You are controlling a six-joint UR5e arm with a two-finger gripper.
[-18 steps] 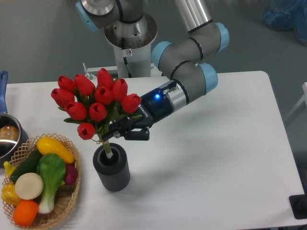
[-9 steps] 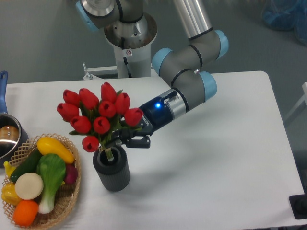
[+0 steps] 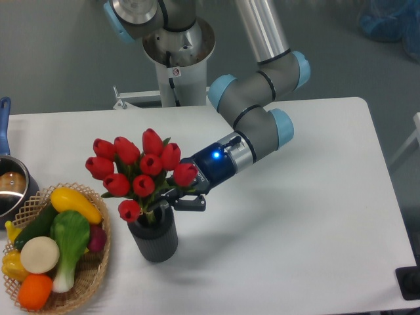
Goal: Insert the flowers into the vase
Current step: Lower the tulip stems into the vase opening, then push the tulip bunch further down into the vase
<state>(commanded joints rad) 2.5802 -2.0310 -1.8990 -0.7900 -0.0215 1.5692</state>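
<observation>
Spreading under everything, the white table point(image 3: 295, 216) carries the scene, with grey floor behind and to the claw's right, and the robot's grey pedestal point(image 3: 176, 59) standing well beyond the claw at the table's far edge. The arm point(image 3: 259, 118) reaches down from above and to the right, a blue light glowing on its wrist. Well to the left of the claw sits a wicker basket point(image 3: 92, 272) heaped with toy vegetables and fruit point(image 3: 56, 243) — nearer the camera than the claw and clear of it. Farther left, at the frame's edge, a steel pot with a blue handle point(image 3: 8, 177) shows only in part. The flowers point(image 3: 138, 174) rise just left of the claw, red heads fanned above the rim, stems down inside the vase point(image 3: 154, 239), which stands upright directly below and slightly left of the claw. The gripper point(image 3: 176, 199) is clamped on the flowers' stems just above the vase mouth — leaves hide the fingertips
</observation>
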